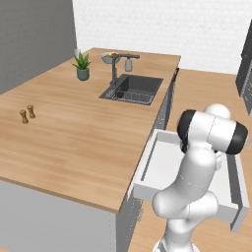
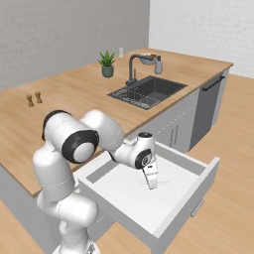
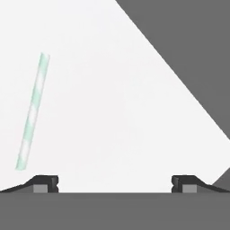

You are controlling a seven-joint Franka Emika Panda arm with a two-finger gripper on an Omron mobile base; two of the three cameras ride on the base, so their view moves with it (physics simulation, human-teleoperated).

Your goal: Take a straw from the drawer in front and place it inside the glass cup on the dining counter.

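One drawer stood pulled out from the grey base of the bench, its pale floor exposed and its low walls visible on all sides. One straw, pale with faint green striping, lay flat on the drawer floor; in the hand view it sat to the left, its lower end just above the left fingertip, apart from it. In the right base view a faint pale mark beside the tool may have been the same straw, though it was too small to confirm.

One tool hung inside the drawer, pointed down at the floor, its two fingertips spread wide apart with nothing between them.

Farther along the wooden bench top: two small brown shakers stood side by side near the left edge. One dark inset sink lay beyond, with one dark faucet at its rear. One potted plant stood left of the sink. Behind the faucet sat one pale fruit bowl and one grey dispenser bottle. One small clear glass cup stood at the far corner, behind the plant, well apart from the drawer.
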